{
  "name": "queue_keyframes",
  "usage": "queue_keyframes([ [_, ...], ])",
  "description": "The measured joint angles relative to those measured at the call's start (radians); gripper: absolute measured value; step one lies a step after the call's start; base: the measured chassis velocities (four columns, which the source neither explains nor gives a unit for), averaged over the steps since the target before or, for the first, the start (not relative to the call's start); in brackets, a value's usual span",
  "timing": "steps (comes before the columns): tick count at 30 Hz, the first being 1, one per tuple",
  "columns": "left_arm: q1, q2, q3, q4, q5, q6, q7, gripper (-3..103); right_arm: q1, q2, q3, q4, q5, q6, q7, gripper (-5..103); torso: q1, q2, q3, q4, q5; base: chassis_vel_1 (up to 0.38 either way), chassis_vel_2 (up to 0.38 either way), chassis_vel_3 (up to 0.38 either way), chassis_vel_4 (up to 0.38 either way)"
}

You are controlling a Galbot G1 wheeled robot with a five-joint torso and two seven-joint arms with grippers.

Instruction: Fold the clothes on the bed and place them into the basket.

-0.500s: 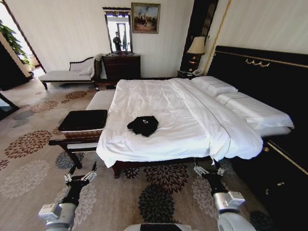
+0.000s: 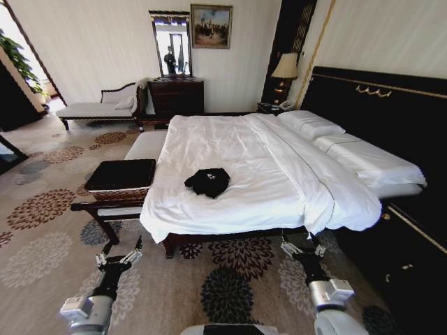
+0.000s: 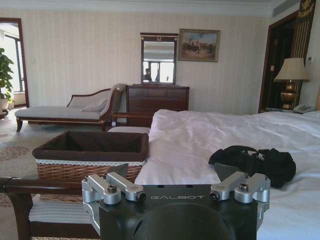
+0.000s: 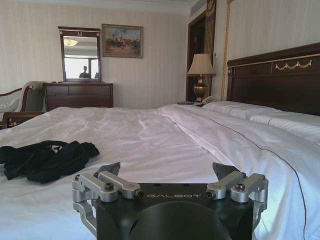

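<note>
The clothes [image 2: 207, 182] are a small crumpled black bundle on the white bed [image 2: 230, 139], near its foot edge. The brown wicker basket [image 2: 115, 194] sits on a bench at the bed's left side. My left gripper [image 2: 119, 257] hangs open over the carpet, short of the bench. My right gripper [image 2: 302, 248] is open too, low in front of the bed's near long side. From the left wrist, the left gripper [image 3: 174, 172] faces the basket [image 3: 90, 167] and the clothes [image 3: 260, 162]. From the right wrist, the right gripper [image 4: 166, 170] looks across the bed [image 4: 165, 135] at the clothes [image 4: 45, 157].
A dark-framed striped bench [image 2: 105, 207] carries the basket. The tall black headboard [image 2: 377, 105] and pillows [image 2: 363, 157] lie on the right. A chaise longue [image 2: 101, 106], dresser [image 2: 178, 95] and lamp [image 2: 285, 68] line the far wall. Patterned carpet [image 2: 42, 237] spreads to the left.
My left arm has barely moved. The clothes, the basket and the right arm stay as they were.
</note>
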Motion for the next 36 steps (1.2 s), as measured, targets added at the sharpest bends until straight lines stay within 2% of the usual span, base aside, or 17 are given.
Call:
queue_keyframes([
  [23, 0.008, -0.005, 0.001, 0.008, -0.001, -0.007, 0.000, 98, -0.004, 0.016, -0.016, -0.012, -0.009, 0.013, -0.001, 100, 0.000, 0.000, 0.000, 0.0001, 0.0000, 0.000, 0.000, 0.000, 0.000],
  [36, 0.010, -0.007, 0.009, 0.014, 0.002, -0.009, 0.001, 98, 0.000, 0.018, -0.016, -0.022, -0.008, 0.018, 0.000, 100, 0.000, 0.000, 0.000, 0.0000, -0.0001, -0.091, 0.068, 0.095, -0.062],
])
